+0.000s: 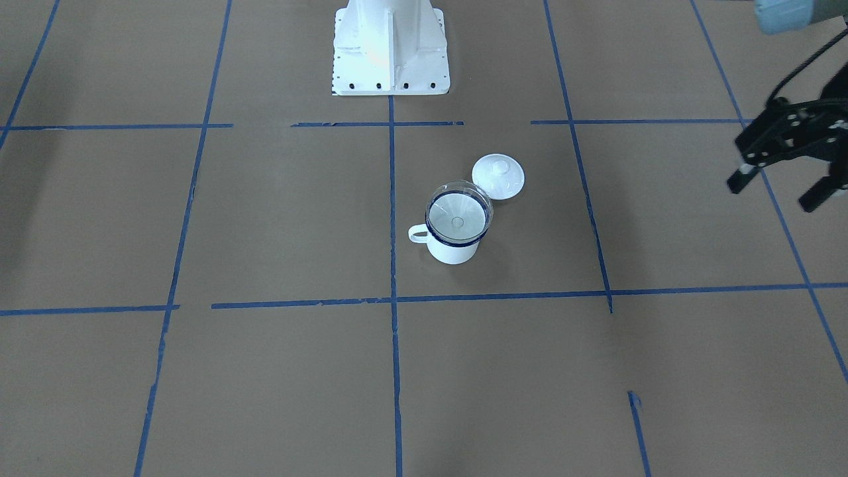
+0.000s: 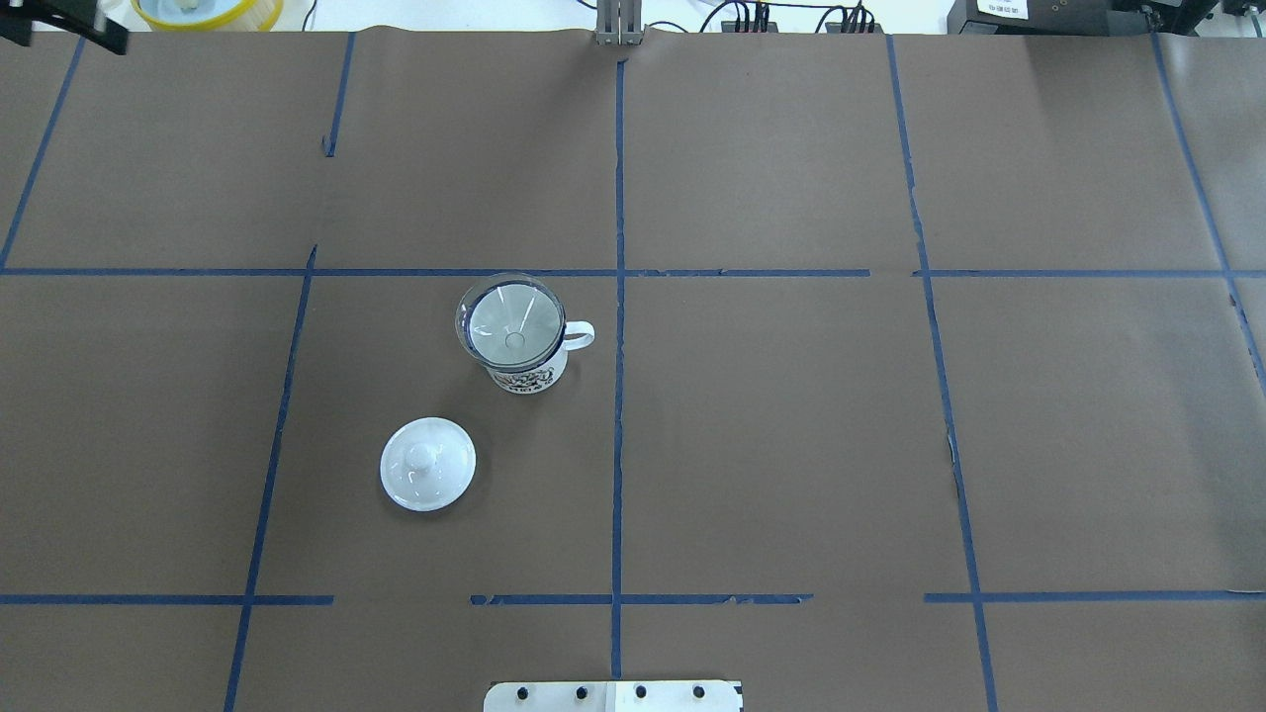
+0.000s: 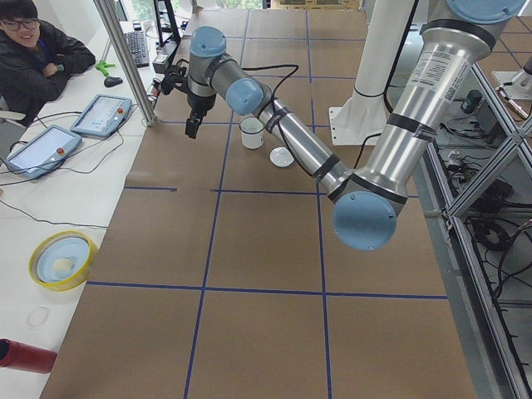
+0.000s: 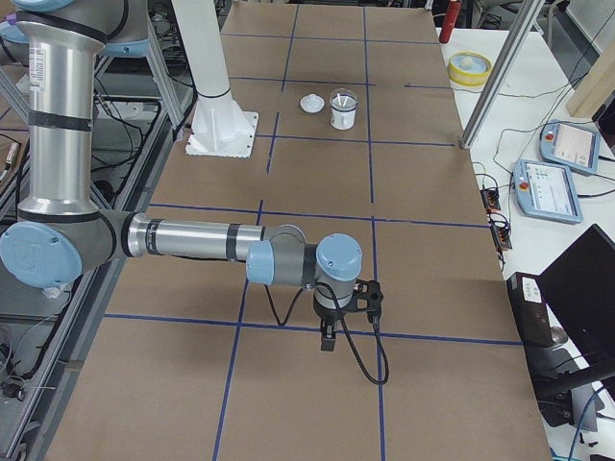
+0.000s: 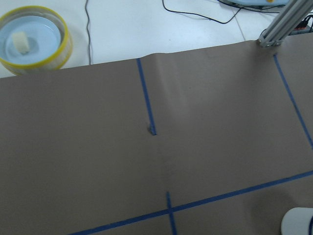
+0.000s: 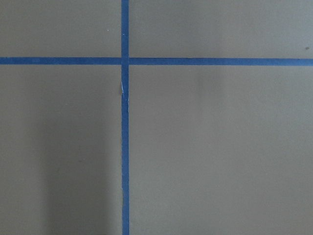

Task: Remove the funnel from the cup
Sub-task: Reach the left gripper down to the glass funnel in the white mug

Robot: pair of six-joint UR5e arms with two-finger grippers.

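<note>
Clear plastic funnel (image 2: 509,318) is seen seated in blue-rimmed white enamel mug (image 2: 532,374), mid-table; not yet removed. Left gripper (image 1: 780,189) is held spread & empty, far left; right gripper (image 4: 329,338) is also spread & empty.

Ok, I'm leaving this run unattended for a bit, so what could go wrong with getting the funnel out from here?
1. The clear funnel sits with its rim right over that of the cup, so the left hand, open and far off, might pinch both and lift or tip the cup.
2. The lid lies close beside the cup; a low approach could knock it.
</note>
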